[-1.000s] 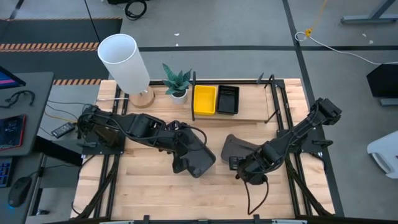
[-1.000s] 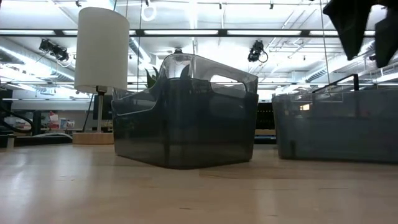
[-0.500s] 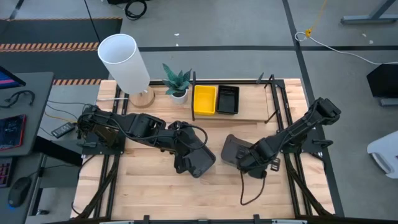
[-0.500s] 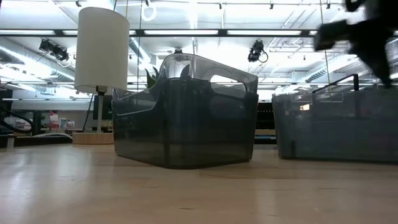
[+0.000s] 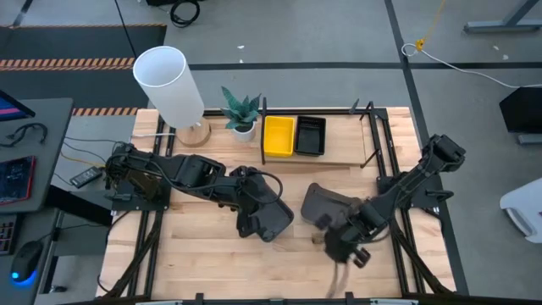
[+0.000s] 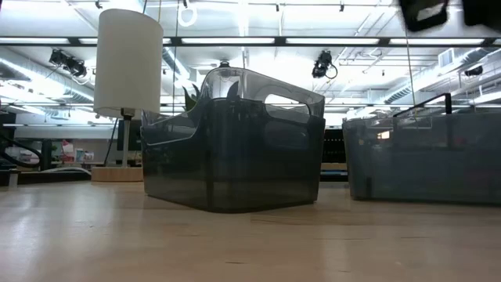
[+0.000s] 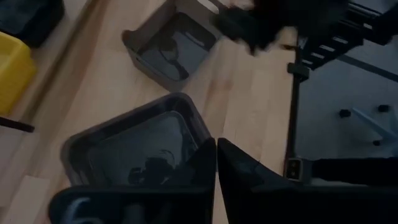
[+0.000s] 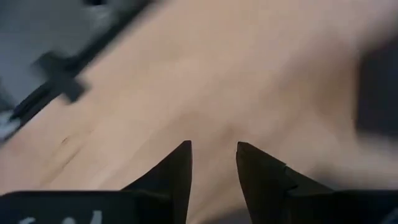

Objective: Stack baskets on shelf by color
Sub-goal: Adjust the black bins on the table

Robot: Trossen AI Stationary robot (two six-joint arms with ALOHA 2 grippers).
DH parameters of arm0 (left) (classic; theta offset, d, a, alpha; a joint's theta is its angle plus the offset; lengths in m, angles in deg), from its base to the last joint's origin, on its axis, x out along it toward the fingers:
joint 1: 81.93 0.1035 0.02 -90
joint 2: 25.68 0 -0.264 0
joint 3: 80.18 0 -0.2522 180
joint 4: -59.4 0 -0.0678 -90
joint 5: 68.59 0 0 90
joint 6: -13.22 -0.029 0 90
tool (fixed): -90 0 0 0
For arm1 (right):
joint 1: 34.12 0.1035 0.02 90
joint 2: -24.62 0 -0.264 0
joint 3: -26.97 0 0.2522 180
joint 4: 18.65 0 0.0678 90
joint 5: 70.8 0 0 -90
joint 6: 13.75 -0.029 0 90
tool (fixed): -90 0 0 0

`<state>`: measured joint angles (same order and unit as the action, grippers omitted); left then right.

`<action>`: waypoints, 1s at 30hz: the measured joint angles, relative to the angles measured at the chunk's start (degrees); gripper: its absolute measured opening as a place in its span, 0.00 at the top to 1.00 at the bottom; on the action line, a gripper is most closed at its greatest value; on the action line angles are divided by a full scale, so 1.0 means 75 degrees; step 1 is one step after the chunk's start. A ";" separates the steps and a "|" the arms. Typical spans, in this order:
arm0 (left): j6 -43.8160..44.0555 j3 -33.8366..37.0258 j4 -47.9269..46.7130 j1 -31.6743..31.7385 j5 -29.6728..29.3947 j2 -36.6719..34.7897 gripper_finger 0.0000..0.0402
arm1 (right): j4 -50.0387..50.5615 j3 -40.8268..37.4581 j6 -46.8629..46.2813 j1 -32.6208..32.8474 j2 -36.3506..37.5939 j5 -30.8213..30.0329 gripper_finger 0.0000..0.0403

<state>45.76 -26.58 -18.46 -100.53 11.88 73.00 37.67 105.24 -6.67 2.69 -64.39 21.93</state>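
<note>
Two smoky grey baskets stand on the table. My left gripper is shut and empty above the left grey basket, which rests on its base in the low view. The right grey basket stands beside it, also on its base. My right gripper is open and empty above bare table, just nearside of that basket. A yellow basket and a black basket sit side by side on the shelf at the far edge. My left gripper holds nothing and is clear of the basket's rim. Both fingers are closed together above the basket. The fingers slant down from the left. The basket stays on the table.
A white cylinder lamp and a small potted plant stand at the far left by the shelf. Black frame rods rise at the shelf's right end. Bare tabletop lies along the near edge.
My right gripper has first gone toward the right grey basket, then swung back toward the table's near edge, staying open. Both grey baskets stand where they were.
</note>
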 joint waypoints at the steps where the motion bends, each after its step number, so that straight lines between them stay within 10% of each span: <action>1: -0.0005 0.0000 0.0000 0.0001 0.0069 0.0000 0.94 | 0.0242 0.0014 -0.0665 -0.0079 0.0000 -0.0035 0.68; 18: -0.0289 0.0000 -0.0006 0.0001 0.0106 0.0000 0.95 | 0.2695 -0.0328 -0.3251 0.0084 0.0038 0.0234 0.69; 30: -0.0315 0.0001 -0.0009 0.0001 0.0372 0.0000 0.97 | -0.0648 -0.1003 -0.4465 0.0096 0.0038 0.1497 0.69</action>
<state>43.40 -26.58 -18.52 -100.52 14.67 73.00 32.81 97.72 -40.15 3.42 -64.11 33.16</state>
